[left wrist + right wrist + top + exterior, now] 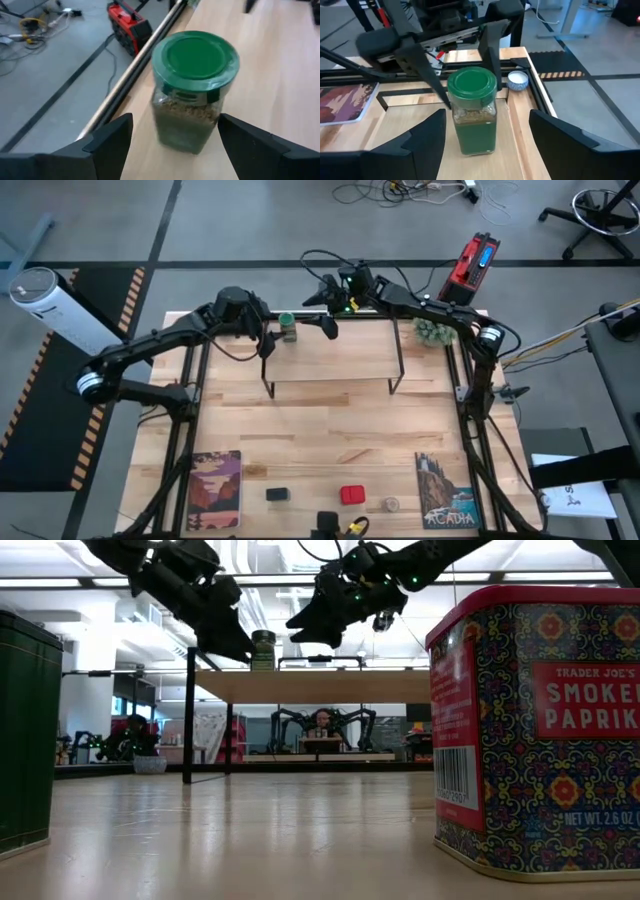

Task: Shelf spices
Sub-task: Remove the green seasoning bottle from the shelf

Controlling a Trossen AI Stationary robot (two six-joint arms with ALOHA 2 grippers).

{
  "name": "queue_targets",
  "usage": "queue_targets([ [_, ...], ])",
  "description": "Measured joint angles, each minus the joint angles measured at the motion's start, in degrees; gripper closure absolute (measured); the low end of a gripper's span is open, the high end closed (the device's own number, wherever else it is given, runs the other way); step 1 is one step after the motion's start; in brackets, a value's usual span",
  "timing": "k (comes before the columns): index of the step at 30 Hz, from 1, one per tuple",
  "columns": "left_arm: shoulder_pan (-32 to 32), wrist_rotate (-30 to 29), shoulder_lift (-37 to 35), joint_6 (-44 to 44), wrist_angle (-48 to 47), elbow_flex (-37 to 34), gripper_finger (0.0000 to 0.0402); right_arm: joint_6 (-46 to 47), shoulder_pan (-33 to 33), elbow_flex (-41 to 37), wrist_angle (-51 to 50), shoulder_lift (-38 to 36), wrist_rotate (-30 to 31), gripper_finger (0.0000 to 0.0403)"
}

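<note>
The green-capped bottle [287, 327] stands upright on its base at the far left corner of the shelf's wooden board [335, 350]. In the low view the bottle [263, 650] shows on top of the board. My left gripper [175, 125] is open at the bottle's left, one finger on either side of the bottle [192, 90], with no touch seen. My right gripper [487, 122] is open at the bottle's right, its fingertips still short of the bottle [472, 112]. The dark grey jar [277, 494], the red tin [352, 495] and the beige jar [391, 504] stand near the table's near edge.
Two picture cards [214, 490] [447, 490] lie at the near corners. A green clump [432, 330] sits right of the shelf, and a small round pale tin [517, 80] sits beyond its left end. The rack's black legs [268, 385] stand mid-table, and bare wood lies between them and the containers.
</note>
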Motion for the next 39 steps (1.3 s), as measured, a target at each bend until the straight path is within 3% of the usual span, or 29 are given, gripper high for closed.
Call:
queue_targets([
  [12,-1.00,6.05,2.66,-2.33,2.42,0.00,0.0126,0.31,1.73,-0.29,-0.70,0.24,-0.35,0.0147],
  [22,-2.68,6.03,2.90,-2.33,6.31,0.02,0.0125,0.31,2.52,-0.29,-2.13,0.24,-0.34,0.0142],
  [35,-3.01,5.90,2.90,-0.89,8.07,0.02,0.0137,-0.91,3.73,-0.30,-1.74,0.20,-2.19,0.0164],
  [39,-3.01,5.90,2.90,-1.00,8.25,0.02,0.0136,-2.02,3.72,-0.32,-3.46,0.18,0.79,0.0164],
])
